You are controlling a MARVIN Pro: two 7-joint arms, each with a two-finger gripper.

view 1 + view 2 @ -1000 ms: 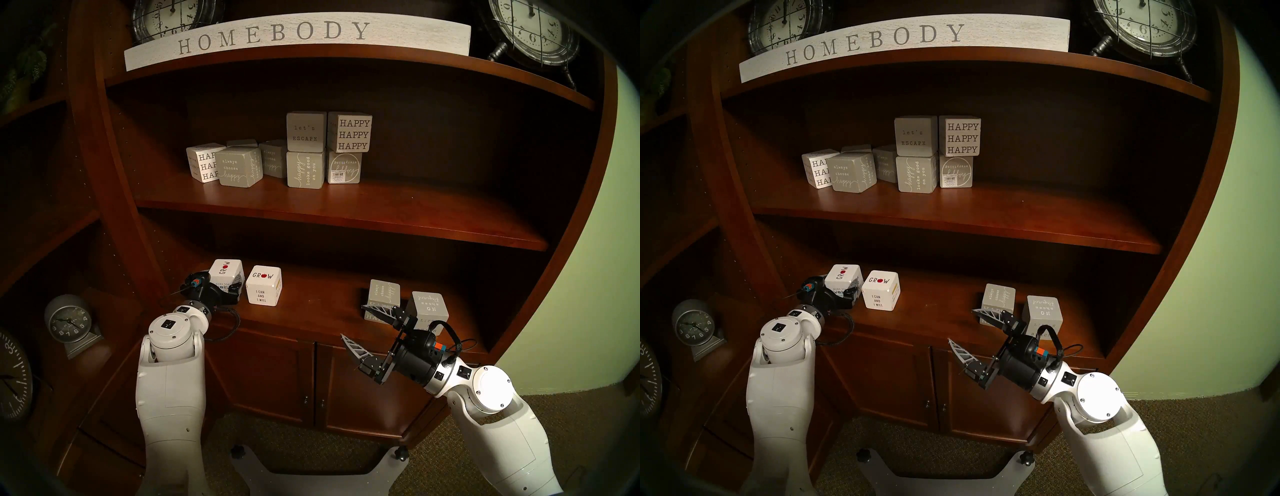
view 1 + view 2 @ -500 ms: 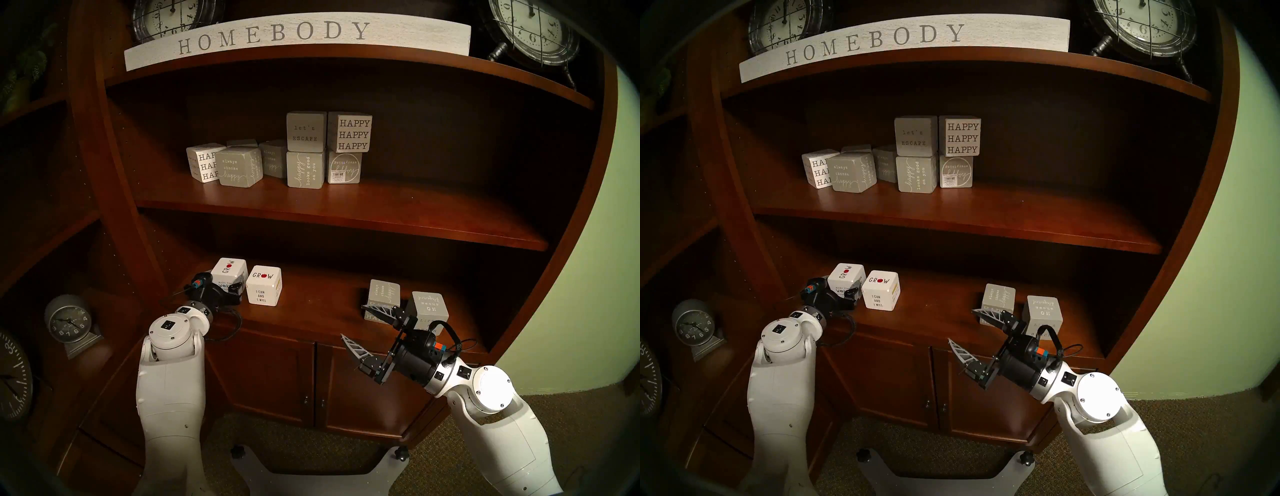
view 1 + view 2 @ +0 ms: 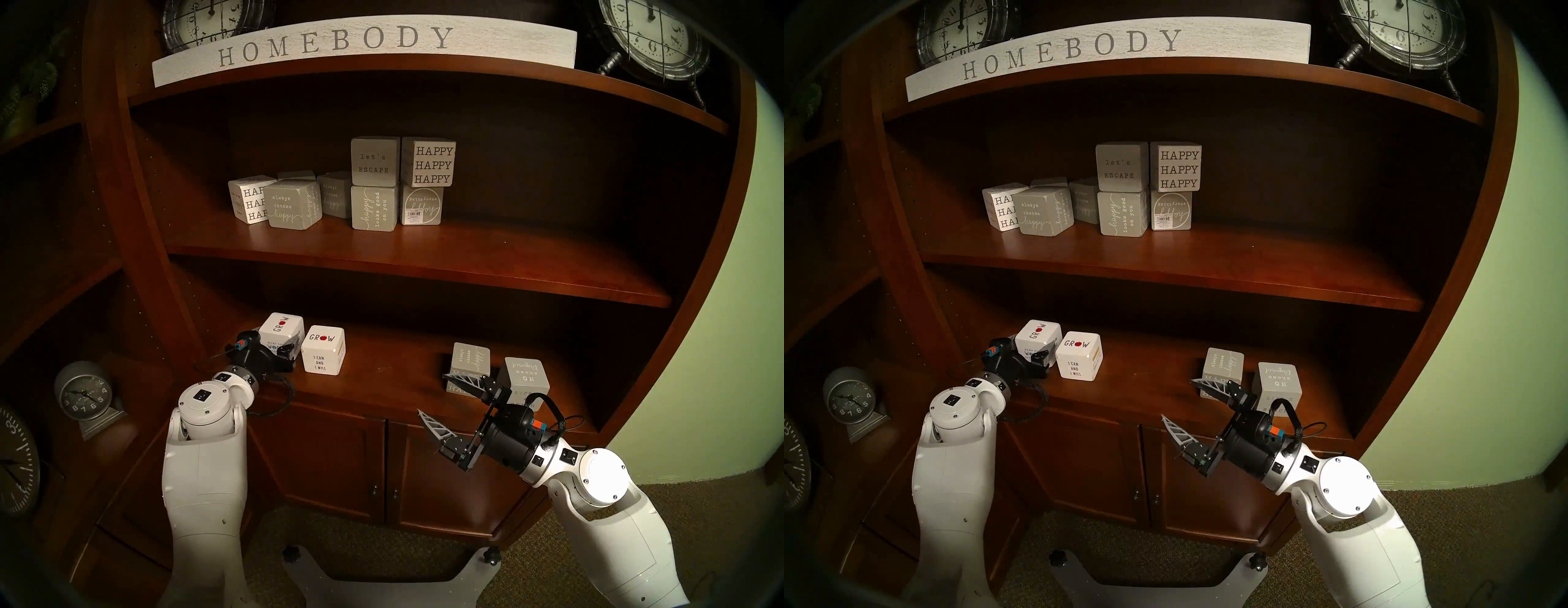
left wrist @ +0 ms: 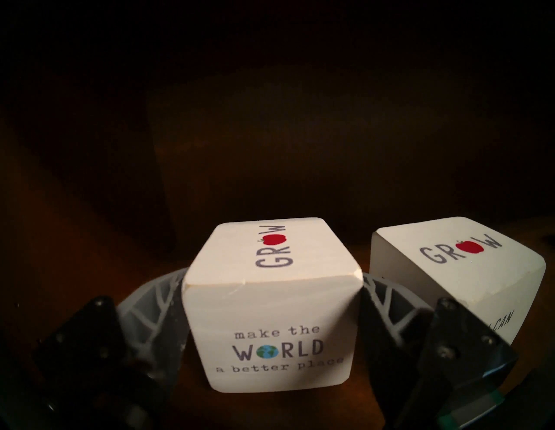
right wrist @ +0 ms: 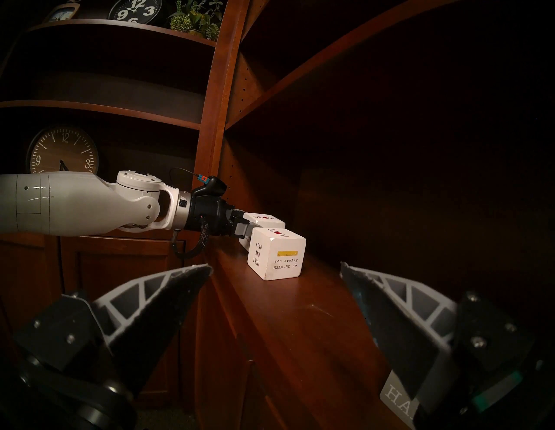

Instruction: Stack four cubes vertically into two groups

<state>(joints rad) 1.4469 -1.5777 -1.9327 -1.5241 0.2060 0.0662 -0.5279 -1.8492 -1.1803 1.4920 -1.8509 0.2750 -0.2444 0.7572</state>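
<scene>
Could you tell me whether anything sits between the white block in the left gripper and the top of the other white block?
Nothing visible does. The left gripper is shut on the held white block, right beside the other white block, whose top face has nothing resting on it, with only open shelf space above it.

The lower wooden shelf (image 3: 382,382) carries a white GROW cube (image 3: 323,350) at left and two grey cubes (image 3: 470,361) (image 3: 524,378) at right, side by side.
</scene>
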